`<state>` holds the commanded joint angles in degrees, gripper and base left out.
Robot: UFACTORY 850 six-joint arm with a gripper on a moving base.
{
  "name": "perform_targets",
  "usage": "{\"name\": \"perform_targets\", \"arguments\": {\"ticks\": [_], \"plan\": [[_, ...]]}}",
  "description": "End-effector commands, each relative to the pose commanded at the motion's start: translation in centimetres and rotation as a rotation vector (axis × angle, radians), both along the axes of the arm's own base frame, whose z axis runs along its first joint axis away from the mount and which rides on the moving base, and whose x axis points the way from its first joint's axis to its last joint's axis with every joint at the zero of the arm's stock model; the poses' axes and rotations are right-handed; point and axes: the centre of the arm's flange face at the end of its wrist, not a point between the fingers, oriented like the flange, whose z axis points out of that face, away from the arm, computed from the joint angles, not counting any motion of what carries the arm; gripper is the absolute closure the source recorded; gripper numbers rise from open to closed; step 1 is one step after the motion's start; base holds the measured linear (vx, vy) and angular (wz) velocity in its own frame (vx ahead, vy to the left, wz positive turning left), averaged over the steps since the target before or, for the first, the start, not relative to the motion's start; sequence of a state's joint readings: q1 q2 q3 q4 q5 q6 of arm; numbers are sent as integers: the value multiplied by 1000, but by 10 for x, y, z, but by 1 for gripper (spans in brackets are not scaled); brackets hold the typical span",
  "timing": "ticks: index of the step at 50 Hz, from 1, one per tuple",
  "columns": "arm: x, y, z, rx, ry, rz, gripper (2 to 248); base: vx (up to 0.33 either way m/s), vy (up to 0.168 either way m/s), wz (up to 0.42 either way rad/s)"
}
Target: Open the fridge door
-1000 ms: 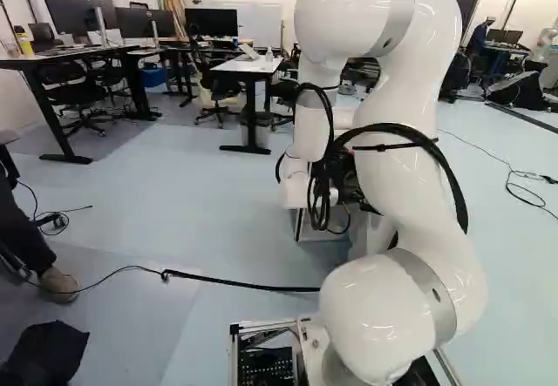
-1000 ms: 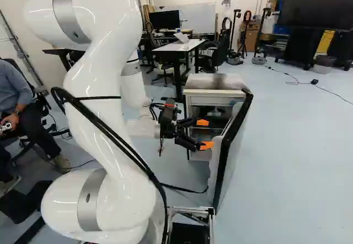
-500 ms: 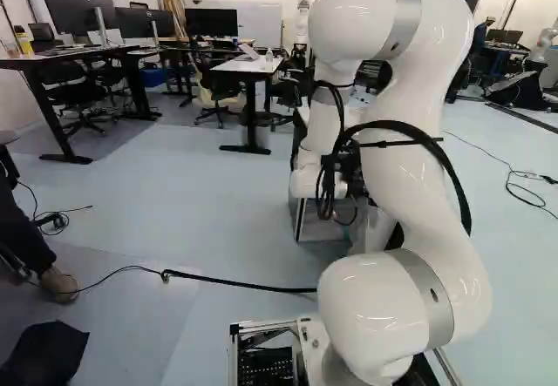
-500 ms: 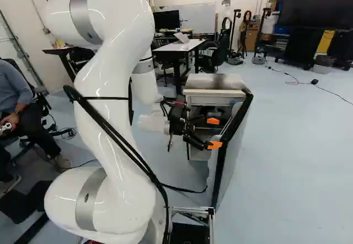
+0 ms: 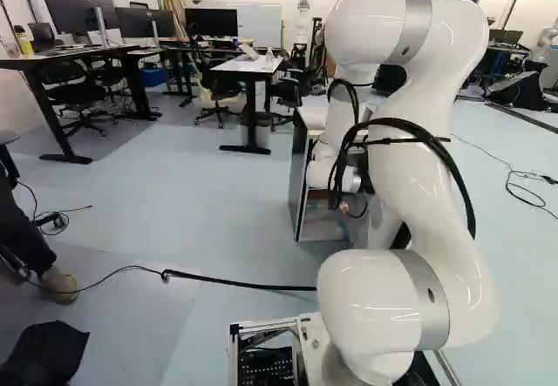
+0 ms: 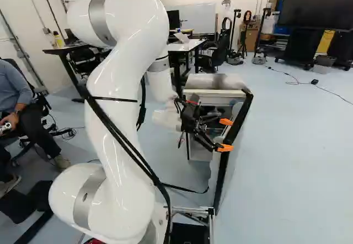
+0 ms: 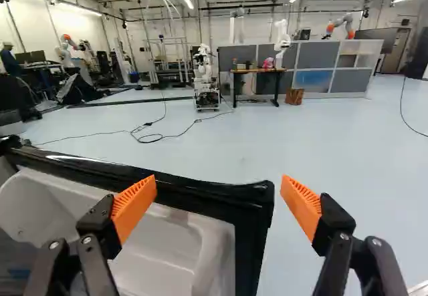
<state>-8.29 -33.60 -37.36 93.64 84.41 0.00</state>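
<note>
The small fridge [image 6: 215,83] stands ahead of the base in the right base view, its door [image 6: 223,161] swung well out toward the base. My gripper [image 6: 225,135] is on the inner side of that door, its orange tips close to the black edge. In the wrist view the gripper [image 7: 219,206] stands open. The door's black edge [image 7: 200,192] and white inner lining [image 7: 167,242] show there; the edge's corner lies between the two fingers, and one finger is over the lining. Whether a pad touches the door, I cannot tell. In the left base view my arm hides most of the fridge [image 5: 301,177].
A white table [image 6: 186,47] stands behind the fridge, with office chairs near it. A black cable [image 5: 235,280] crosses the floor beside the base. A seated person [image 6: 19,101] is at the left of the right base view. Another robot [image 7: 206,75] stands far off.
My arm has shifted to the right in both base views, bringing the open gripper from the fridge's opening up to the door's edge. Base, fridge and door have not visibly moved.
</note>
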Motion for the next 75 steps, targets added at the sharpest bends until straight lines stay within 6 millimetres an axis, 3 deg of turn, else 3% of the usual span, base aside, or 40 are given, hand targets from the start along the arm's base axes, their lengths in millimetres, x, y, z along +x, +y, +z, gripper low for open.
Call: {"name": "perform_targets", "arguments": {"ticks": [75], "plan": [[18,-193,2,-7,-218,-463,3,0,0,0]]}}
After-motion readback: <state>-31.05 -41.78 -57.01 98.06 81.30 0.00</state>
